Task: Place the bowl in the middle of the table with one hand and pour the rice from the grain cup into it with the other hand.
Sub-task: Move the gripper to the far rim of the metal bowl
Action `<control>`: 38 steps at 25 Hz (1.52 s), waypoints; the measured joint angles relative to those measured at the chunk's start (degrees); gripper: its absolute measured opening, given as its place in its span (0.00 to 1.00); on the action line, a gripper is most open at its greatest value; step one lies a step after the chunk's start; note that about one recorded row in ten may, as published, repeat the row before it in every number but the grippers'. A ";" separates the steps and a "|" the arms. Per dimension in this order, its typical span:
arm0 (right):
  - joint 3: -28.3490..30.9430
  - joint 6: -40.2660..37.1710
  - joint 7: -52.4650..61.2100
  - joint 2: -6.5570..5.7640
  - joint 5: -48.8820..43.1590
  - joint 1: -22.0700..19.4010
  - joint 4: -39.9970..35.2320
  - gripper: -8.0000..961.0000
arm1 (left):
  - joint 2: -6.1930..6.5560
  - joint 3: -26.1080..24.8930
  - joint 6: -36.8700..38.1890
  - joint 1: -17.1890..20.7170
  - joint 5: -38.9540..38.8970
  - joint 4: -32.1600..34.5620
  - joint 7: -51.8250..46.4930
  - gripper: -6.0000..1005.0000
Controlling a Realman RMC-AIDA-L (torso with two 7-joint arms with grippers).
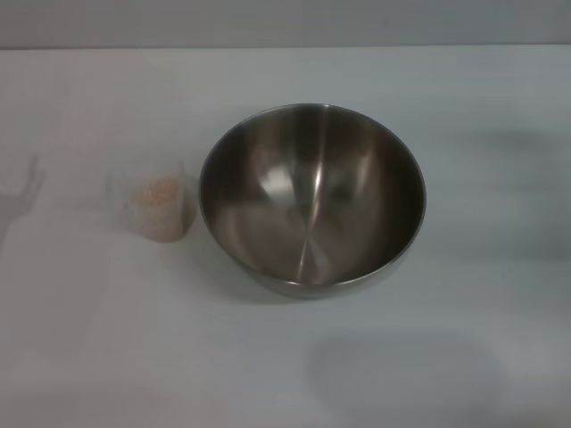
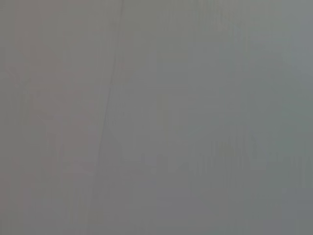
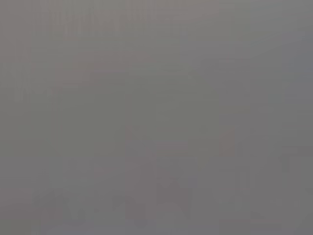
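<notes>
Head view shows a plain white surface [image 1: 464, 357], bare along its near edge. Beyond that, near the middle, sits a large stainless-steel mixing bowl [image 1: 312, 201], upright and empty, apparently already where the task wants it. Just beside it on the robot's left stands a small clear grain cup [image 1: 153, 205], upright, holding pale beige rice [image 1: 156, 192], close enough for a short pour. Neither tool appears in any view, so I cannot tell whether either is released or clenched. Both wrist views show only featureless grey.

White table [image 1: 500, 357] with a bowl and a grain cup, place unclear
</notes>
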 joint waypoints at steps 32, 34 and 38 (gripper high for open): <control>-0.62 8.30 -51.51 0.66 18.93 4.93 4.87 0.83 | 0.09 0.12 0.02 0.59 0.35 0.17 -0.05 0.83; -0.60 10.14 -54.23 0.66 21.59 6.66 6.50 0.83 | 0.09 0.12 0.01 0.58 0.35 0.11 -0.05 0.83; -0.59 12.00 -56.15 0.66 24.07 8.54 8.40 0.83 | 0.09 0.12 -0.01 0.59 0.35 0.03 -0.05 0.83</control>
